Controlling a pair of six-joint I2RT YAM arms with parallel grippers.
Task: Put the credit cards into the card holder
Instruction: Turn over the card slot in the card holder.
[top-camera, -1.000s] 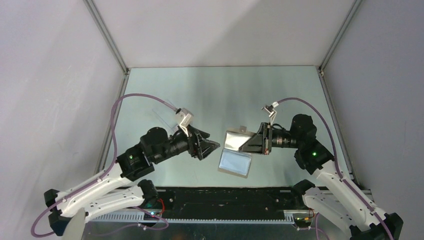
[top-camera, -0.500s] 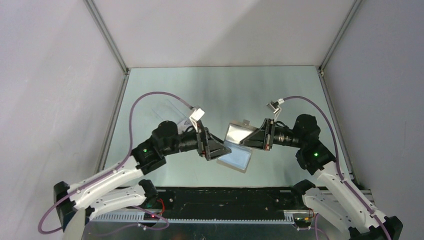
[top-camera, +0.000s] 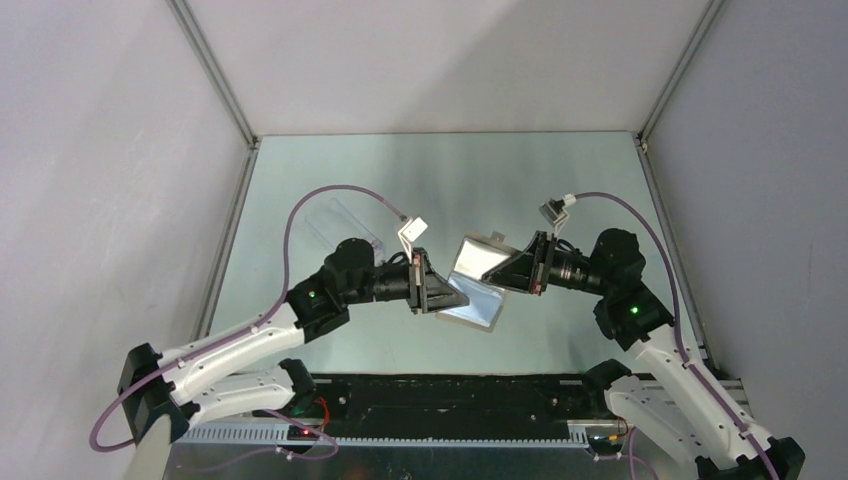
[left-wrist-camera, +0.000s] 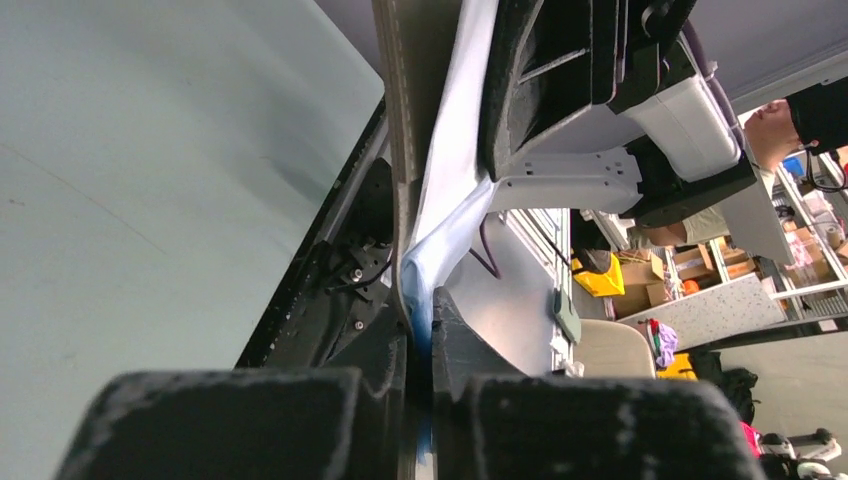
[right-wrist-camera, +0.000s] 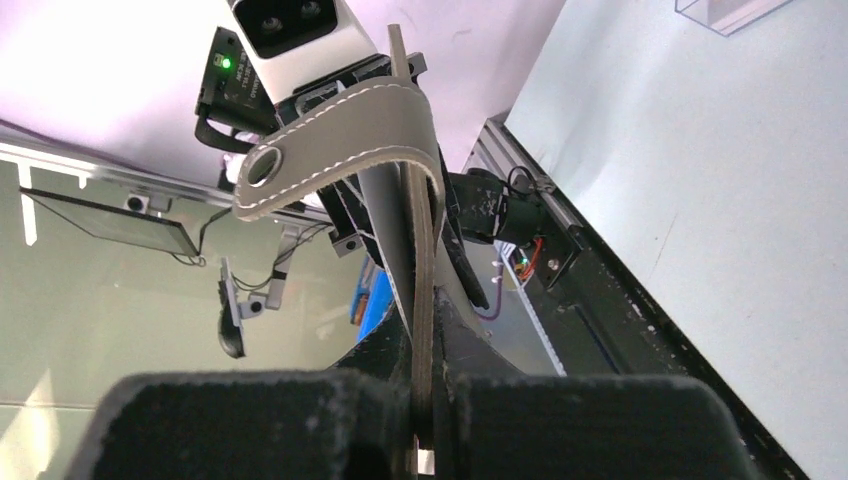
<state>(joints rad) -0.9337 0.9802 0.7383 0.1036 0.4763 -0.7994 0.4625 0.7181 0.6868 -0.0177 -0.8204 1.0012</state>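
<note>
The card holder (top-camera: 478, 262), a grey-brown fold-over wallet with light blue lining, hangs open above the table between both arms. My left gripper (top-camera: 452, 296) is shut on its lower, blue-lined flap (left-wrist-camera: 440, 190), which runs edge-on between the jaws of the left gripper (left-wrist-camera: 421, 345). My right gripper (top-camera: 506, 270) is shut on the upper flap. In the right wrist view the right gripper (right-wrist-camera: 423, 335) pinches the grey leather (right-wrist-camera: 415, 230), and the tab with its round snap hole (right-wrist-camera: 262, 167) curls over to the left. No credit cards show in any view.
A clear plastic box (top-camera: 338, 222) lies on the table behind the left arm, and its corner (right-wrist-camera: 722, 10) shows in the right wrist view. The black base rail (top-camera: 450, 395) runs along the near edge. Grey walls enclose the table on three sides.
My left arm has swung right to the wallet and shut on its lower flap. The wallet has tilted and risen slightly. The right gripper has kept its hold.
</note>
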